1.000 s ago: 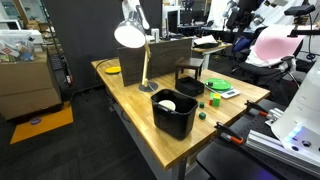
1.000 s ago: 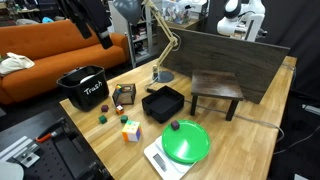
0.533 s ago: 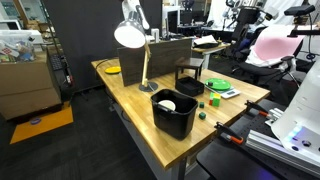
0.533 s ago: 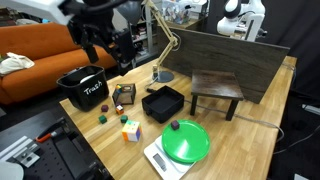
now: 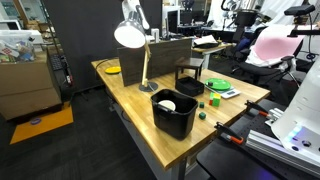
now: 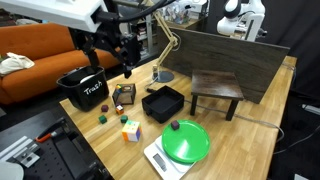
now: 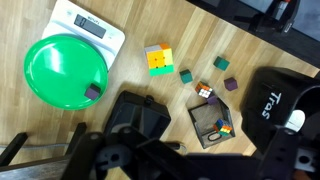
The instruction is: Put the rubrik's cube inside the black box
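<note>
The rubrik's cube (image 7: 206,93) is a tiny multicoloured cube on the wooden table, between a small green cube (image 7: 185,76) and a purple cube (image 7: 231,85). The black box (image 6: 160,112) stands beside the green plate; in the wrist view (image 7: 135,105) it is partly hidden by my gripper. My gripper (image 6: 112,66) hangs open and empty above the table, over the black tub and the small cubes. It is well above the rubrik's cube. In the wrist view it (image 7: 190,160) is a dark blur along the bottom.
A large black tub (image 6: 82,90) marked "Trash" stands at the table's end. A small open box (image 7: 205,115) holds another multicoloured cube (image 7: 222,127). A bigger yellow-orange cube (image 7: 157,58), a green plate (image 7: 60,75) on a scale, a desk lamp (image 6: 160,75) and a small stool (image 6: 217,88) are nearby.
The arm has come down and to the right into an exterior view, from the upper left to above the tub and cubes. Nothing on the table has moved.
</note>
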You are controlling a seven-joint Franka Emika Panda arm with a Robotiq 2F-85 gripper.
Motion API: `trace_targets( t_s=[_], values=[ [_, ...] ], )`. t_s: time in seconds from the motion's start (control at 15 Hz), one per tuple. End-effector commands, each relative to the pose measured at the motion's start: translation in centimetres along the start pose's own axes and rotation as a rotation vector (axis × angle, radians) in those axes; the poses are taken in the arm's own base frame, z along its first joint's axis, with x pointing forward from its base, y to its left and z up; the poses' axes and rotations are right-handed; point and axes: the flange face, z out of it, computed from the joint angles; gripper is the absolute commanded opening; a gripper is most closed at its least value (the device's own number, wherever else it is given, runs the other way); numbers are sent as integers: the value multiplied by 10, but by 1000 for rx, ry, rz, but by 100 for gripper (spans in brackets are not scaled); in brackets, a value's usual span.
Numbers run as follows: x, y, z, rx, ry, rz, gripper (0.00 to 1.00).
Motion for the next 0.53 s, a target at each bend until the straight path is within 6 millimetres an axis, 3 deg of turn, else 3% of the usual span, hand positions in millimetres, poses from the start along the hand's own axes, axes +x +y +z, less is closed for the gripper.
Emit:
trace_targets(
  t_s=[0.0, 0.27, 0.47],
  values=[
    [0, 0, 0, 0, -1, 0, 100],
    [13, 3, 7, -53, -37, 9, 100],
    [30, 1, 32, -99, -114, -10, 100]
  ],
)
